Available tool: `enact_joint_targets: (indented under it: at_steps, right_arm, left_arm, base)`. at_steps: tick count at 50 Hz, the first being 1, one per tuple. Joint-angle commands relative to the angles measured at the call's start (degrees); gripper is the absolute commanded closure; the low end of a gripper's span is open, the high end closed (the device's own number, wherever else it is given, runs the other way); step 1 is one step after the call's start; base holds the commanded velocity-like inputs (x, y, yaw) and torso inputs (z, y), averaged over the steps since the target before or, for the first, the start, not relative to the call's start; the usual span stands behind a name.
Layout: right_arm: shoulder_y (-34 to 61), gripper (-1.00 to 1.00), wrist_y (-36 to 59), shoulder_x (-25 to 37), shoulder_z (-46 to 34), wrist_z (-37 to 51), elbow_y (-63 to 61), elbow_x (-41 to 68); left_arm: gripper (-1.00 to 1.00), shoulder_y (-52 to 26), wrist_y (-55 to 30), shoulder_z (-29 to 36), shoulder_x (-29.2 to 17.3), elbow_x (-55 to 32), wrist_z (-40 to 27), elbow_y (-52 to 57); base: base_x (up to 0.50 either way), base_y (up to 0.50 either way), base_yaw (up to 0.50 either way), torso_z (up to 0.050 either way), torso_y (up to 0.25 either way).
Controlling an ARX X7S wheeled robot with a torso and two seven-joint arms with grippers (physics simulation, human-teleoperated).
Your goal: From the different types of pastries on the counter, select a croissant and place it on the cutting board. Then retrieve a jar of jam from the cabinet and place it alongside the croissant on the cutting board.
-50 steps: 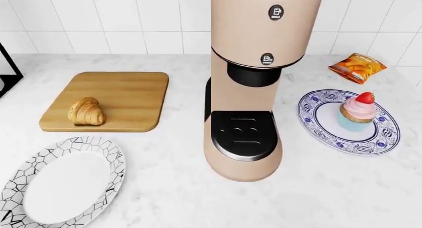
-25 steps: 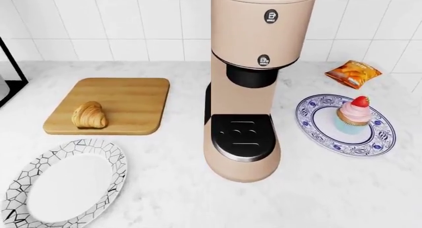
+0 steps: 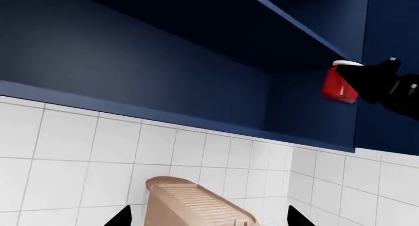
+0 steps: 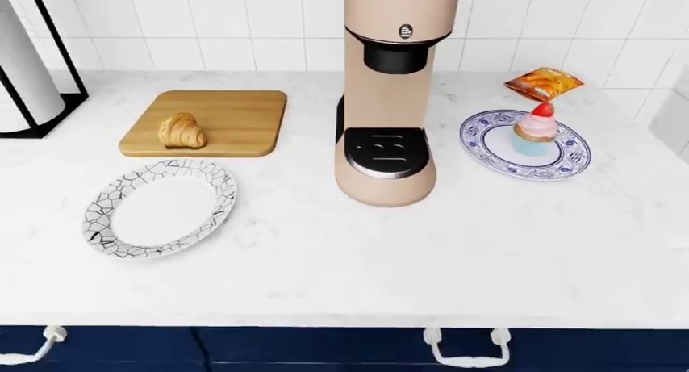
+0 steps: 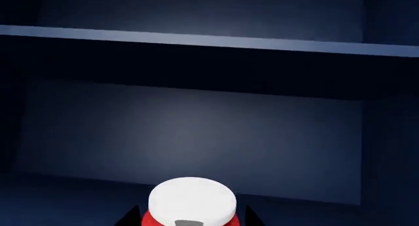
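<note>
Between right gripper (image 5: 190, 221) fingers: jar of jam (image 5: 190, 202), white lid up, inside cabinet (image 3: 196, 74). I judge the fingers clasped on its sides, contact partly hidden. I draw it straight out, level, clear of shelf, then lower beside croissant (image 4: 181, 131) on cutting board (image 4: 231, 114). Left gripper (image 3: 209, 221) splayed, empty, near coffee machine (image 4: 388, 98).

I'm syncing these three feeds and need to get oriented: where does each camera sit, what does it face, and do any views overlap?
Head view: high on the robot, looking down at the counter, croissant on the cutting board; no arms show.
Left wrist view: beside the left tool, facing up at the cabinet; its fingertips show.
Right wrist view: behind the right tool, facing into the cabinet.
Shared: both wrist views show the jar of jam, between the right tool's fingers.
</note>
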Motion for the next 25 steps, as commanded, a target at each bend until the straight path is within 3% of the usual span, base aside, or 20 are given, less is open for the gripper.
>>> enact_joint_targets:
  at_steps: [1,17,25]
  right_arm:
    - [0.53,1.00,0.03,0.02,-0.10,-1.51,-1.63,-0.19]
    - [0.53,1.00,0.67,-0.29,-0.01,-4.51,-1.96,0.16]
    - [0.53,1.00,7.30,1.07,0.25,-10.54,-6.85,2.86]
  left_arm:
    - [-1.00,-0.10,0.06,0.05,-0.12,-0.48,-0.35,0.28]
    - [-1.00,0.45,0.43,-0.05,-0.37,-0.44,-0.04,0.31]
    - [-1.00,1.00,0.63,0.01,-0.46,-0.31,-0.19,0.35]
  base:
    - [-0.50,0.00,0.00,0.000,0.000]
    - [-0.50,0.00,0.00,0.000,0.000]
    - [-0.50,0.00,0.00,0.000,0.000]
